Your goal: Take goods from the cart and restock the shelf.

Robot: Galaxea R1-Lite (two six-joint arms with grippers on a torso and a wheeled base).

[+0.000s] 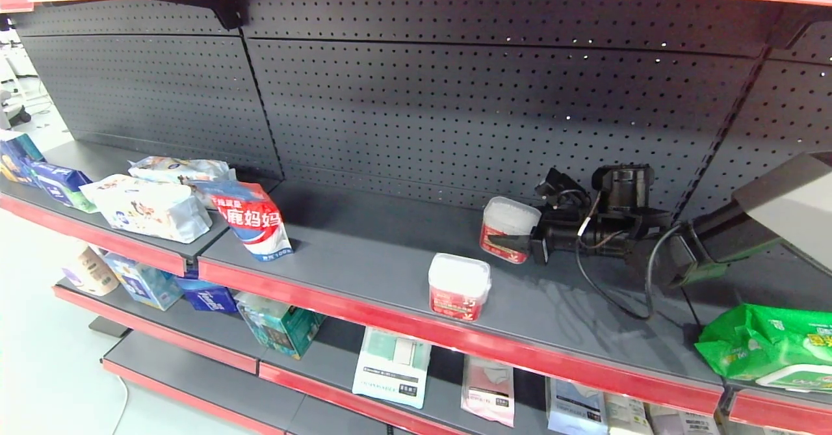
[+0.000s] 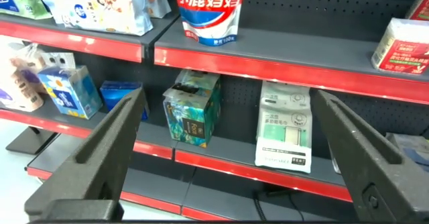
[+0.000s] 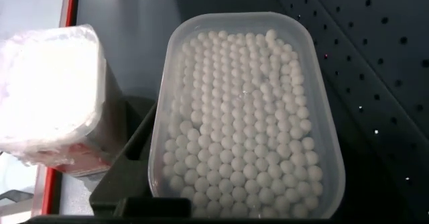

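Right claw [image 1: 523, 243] pinches a cotton-swab tub [image 1: 509, 224] on the shelf [image 1: 364, 253], near a second tub [image 1: 458, 285]; left claw [image 2: 229, 100] hangs spread wide.

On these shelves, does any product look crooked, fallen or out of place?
Nothing looks spilled or damaged. The teal box on the lower shelf sits turned at an angle to the shelf edge. The swab tub held in the right gripper looks slightly tilted.

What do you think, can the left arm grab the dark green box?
Probably yes. The left gripper faces the dark green box with its fingers open wide, and nothing stands between them. The white pack beside it stands apart.
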